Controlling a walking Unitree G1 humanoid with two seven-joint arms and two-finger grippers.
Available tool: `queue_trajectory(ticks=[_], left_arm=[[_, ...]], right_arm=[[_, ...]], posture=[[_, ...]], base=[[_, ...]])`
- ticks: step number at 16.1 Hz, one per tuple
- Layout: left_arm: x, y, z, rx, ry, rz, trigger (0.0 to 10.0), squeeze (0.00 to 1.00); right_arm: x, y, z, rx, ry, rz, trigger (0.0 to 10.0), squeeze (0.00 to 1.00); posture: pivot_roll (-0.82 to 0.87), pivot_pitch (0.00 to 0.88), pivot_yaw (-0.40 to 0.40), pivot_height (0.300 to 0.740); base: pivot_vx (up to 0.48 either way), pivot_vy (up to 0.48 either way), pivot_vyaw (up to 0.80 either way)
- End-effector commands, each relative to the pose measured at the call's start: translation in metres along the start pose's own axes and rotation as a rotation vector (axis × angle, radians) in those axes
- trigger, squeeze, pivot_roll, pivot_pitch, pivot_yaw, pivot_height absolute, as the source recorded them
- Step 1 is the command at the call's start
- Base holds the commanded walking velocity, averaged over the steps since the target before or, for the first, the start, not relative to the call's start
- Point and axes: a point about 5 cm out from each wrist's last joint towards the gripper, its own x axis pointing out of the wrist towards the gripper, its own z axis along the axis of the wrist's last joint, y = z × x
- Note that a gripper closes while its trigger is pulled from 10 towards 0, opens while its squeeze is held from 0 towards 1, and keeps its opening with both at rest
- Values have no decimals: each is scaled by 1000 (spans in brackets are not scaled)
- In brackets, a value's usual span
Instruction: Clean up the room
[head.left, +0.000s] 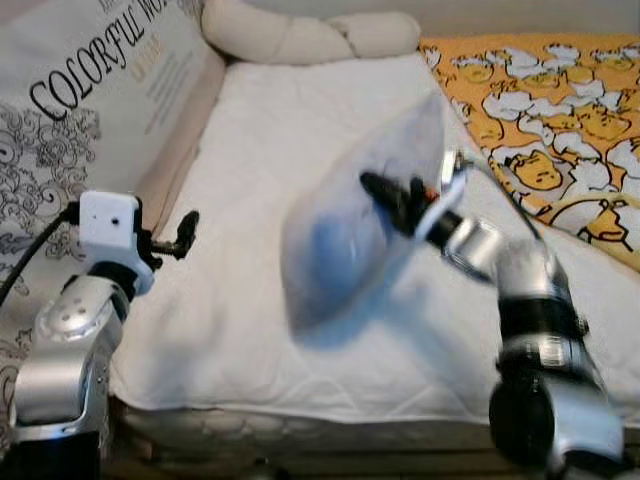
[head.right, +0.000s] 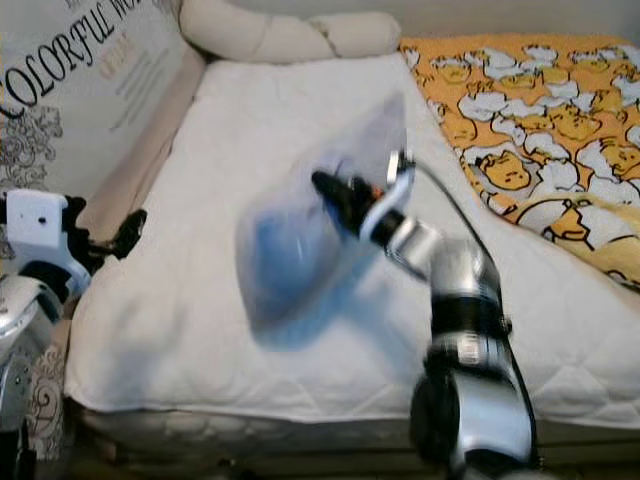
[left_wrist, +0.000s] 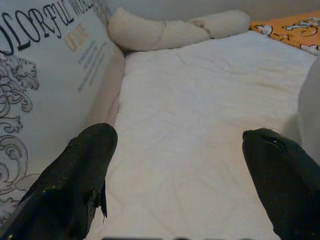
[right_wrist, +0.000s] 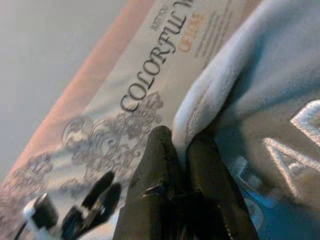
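A pale blue-grey cushion (head.left: 355, 225) with white lettering hangs blurred in the air above the white mattress (head.left: 250, 170). My right gripper (head.left: 390, 195) is shut on its edge, and in the right wrist view the black fingers (right_wrist: 165, 165) pinch the cushion's (right_wrist: 260, 110) seam. My left gripper (head.left: 180, 235) is held at the mattress's left side, near the printed bed wall. In the left wrist view its fingers (left_wrist: 75, 175) stand wide open with nothing between them.
A printed panel (head.left: 70, 110) reading "COLORFUL" runs along the bed's left side. A cream bolster pillow (head.left: 300, 35) lies at the head. An orange blanket (head.left: 545, 110) with a cartoon pattern covers the right part. The mattress's front edge (head.left: 300, 405) is near me.
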Motion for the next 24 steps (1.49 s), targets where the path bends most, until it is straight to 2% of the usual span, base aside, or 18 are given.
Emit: queue_trajectory(ticks=[1, 4, 5, 6, 8, 9, 10, 11, 12, 13, 14, 15, 16, 18, 20, 21, 22, 24], left_arm=[[0, 0, 0, -7, -11, 12, 10000, 0], [2, -6, 0, 4, -8, -8, 10000, 0], [2, -7, 0, -6, -8, -11, 10000, 0], [1, -8, -1, -10, -5, -15, 10000, 0], [0, -12, -4, -17, 4, -24, 10000, 0], [0, -12, -4, -17, 4, -24, 10000, 0], [-1, -17, -5, -14, 11, -40, 10000, 0], [-2, -18, -6, -11, 14, -48, 10000, 0], [-3, -24, -9, -10, 26, -71, 10000, 0], [-3, -27, -12, -13, 33, -81, 10000, 0], [-3, -27, -12, -15, 34, -83, 10000, 0], [-2, -29, -13, -18, 34, -88, 10000, 0], [1, -34, -12, -20, 34, -99, 10000, 0], [2, -37, -12, -20, 34, -107, 10000, 0], [2, -41, -11, -22, 33, -133, 10000, 0], [2, -41, -11, -22, 33, -133, 10000, 0], [1, -44, -11, -20, 36, -158, 10000, 0], [-1, -53, -9, -27, 36, -229, 10000, 0]], right_arm=[[6, 28, 8, -51, -11, 143, 0, 0], [-2, 22, -8, -90, 52, 100, 0, 0], [-21, 3, -17, -98, 81, -8, 0, 0], [-33, -7, -22, -101, 98, -77, 0, 0], [-73, -38, -33, -184, 184, -307, 0, 0], [-73, -38, -33, -184, 184, -307, 0, 0], [-97, -58, -34, -224, 206, -473, 0, 0], [-105, -65, -34, -240, 209, -537, 0, 0], [-124, -81, -31, -281, 211, -681, 0, 0], [-132, -87, -30, -304, 215, -740, 0, 0], [-133, -88, -30, -309, 217, -748, 0, 0], [-136, -93, -28, -327, 214, -794, 10000, 0], [-139, -103, -25, -322, 161, -862, 10000, 1000], [-139, -106, -24, -324, 130, -892, 10000, 1000], [-143, -104, -12, -277, -53, -876, 10000, 1000], [-143, -104, -12, -277, -53, -876, 10000, 1000], [-151, -107, -10, -252, -117, -871, 10000, 1000], [-160, -111, -7, -226, -170, -883, 10000, 1000]], posture=[[-94, 0, 66, 740], [-89, 0, 57, 740], [-95, 0, 58, 740], [-98, 0, 59, 740], [-106, 0, 63, 740], [-106, 0, 63, 740], [-113, 0, 65, 740], [-114, 0, 64, 740], [-117, 0, 61, 740], [-116, 0, 55, 740], [-116, 0, 55, 740], [-114, 0, 53, 740], [-113, 0, 56, 740], [-113, 0, 56, 740], [-125, 0, 72, 740], [-125, 0, 72, 740], [-119, 0, 66, 740], [-118, 0, 65, 740]], base=[[0, 0, 0], [0, 0, 0], [0, 0, 0], [0, 0, 0], [0, 0, 0], [0, 0, 0], [0, 0, 0], [0, 0, 0], [0, 0, 0], [0, 0, 0], [0, 0, 0], [0, 0, 0], [0, 0, 0], [0, 0, 0], [0, 0, 0], [0, 0, 0], [0, 0, 0], [0, 0, 0]])
